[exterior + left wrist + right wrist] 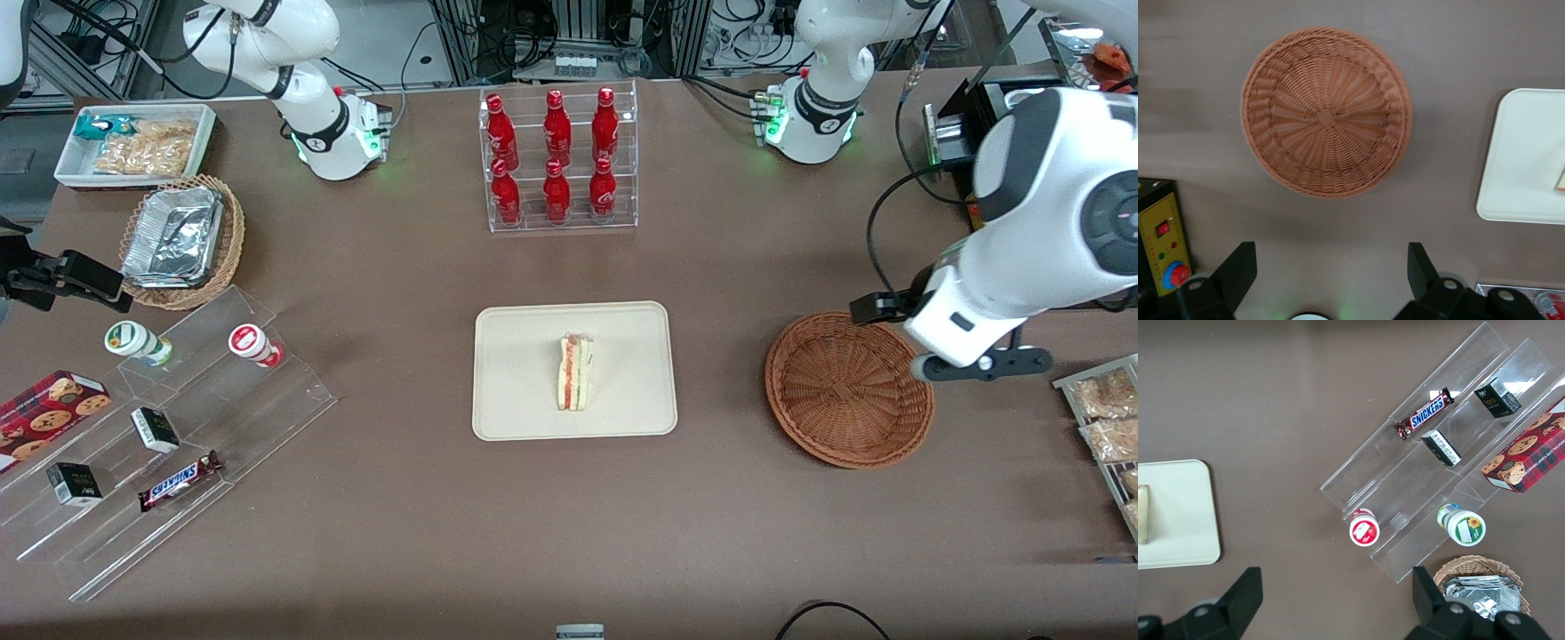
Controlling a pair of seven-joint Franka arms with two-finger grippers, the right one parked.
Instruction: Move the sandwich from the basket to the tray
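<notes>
On the tray [516, 391] the sandwich [575, 373] already stands on edge, basket [845, 391] empty, gripper [1328, 280] above the basket with jaws wide and holding nothing; likely risk: sandwich tips over if the tray gets nudged.

brown table [400, 533], tray [516, 373], basket [845, 391], bottle rack [560, 160], gripper [1331, 277] above

I count six red bottles [556, 156], one sandwich [575, 372], one tray [516, 373], two wicker baskets [845, 391], and my gripper [1331, 273], its fingers spread.
</notes>
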